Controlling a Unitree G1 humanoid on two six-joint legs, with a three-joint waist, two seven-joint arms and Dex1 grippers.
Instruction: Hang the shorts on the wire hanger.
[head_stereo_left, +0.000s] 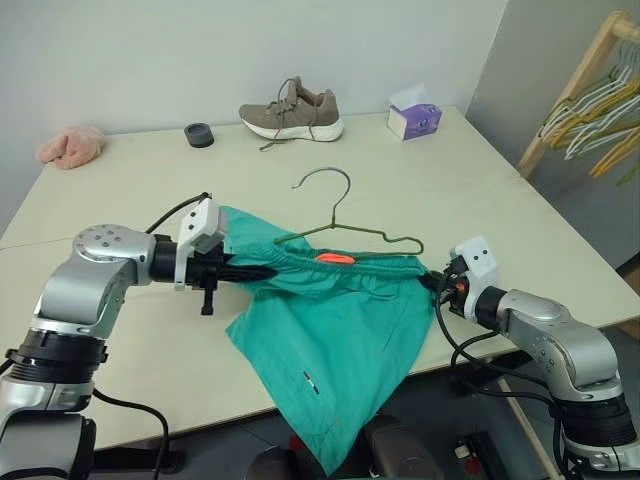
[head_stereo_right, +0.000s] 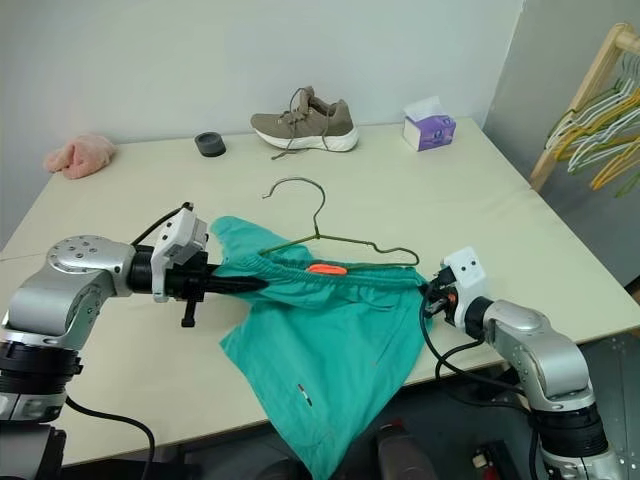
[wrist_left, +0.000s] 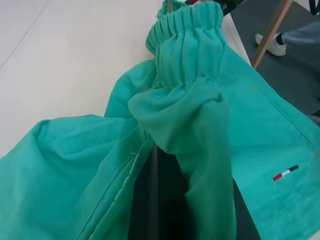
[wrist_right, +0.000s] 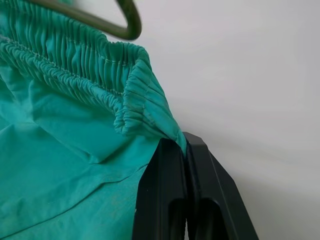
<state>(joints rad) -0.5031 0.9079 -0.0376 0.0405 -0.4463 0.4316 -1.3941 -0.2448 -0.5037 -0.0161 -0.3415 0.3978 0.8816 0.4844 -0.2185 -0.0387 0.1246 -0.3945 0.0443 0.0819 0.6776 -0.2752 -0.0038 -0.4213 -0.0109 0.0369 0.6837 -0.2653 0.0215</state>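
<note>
Both arms are up with the large teal-green fabric shorts (head_stereo_left: 335, 330) stretched between them by the gathered elastic waistband, and the legs droop off the near edge of the pale worktop (head_stereo_left: 470, 200). The left gripper (head_stereo_left: 262, 271) has its black fingers clamped shut on the left end of the waistband, cloth bunched around them in the left wrist view. The right gripper (wrist_right: 186, 145) pinches the other corner, its two fingers pressed tight together on a fold of elastic. Tucked inside the taut waistband at its left end is the thin olive-grey bare wire hanger (head_stereo_left: 345, 228), held up off the worktop, hook curling away toward the far side, its bottom bar and right shoulder touching or just beside the fabric's top edge, with the small orange tag (head_stereo_left: 334, 258) sitting right below the bar. The step in hand looks like bringing waistband and hanger together, and doing it well probably means keeping the band taut and level, both ends at the same height, so the cloth does not sag and nudge the light wire aside. Neither grip should loosen until the fabric is draped over the bar, since that much hanging cloth could drag the shorts off the edge. Further back, a tan sneaker (head_stereo_left: 292, 112) and a purple tissue box (head_stereo_left: 415, 120) sit well apart from the action.
</note>
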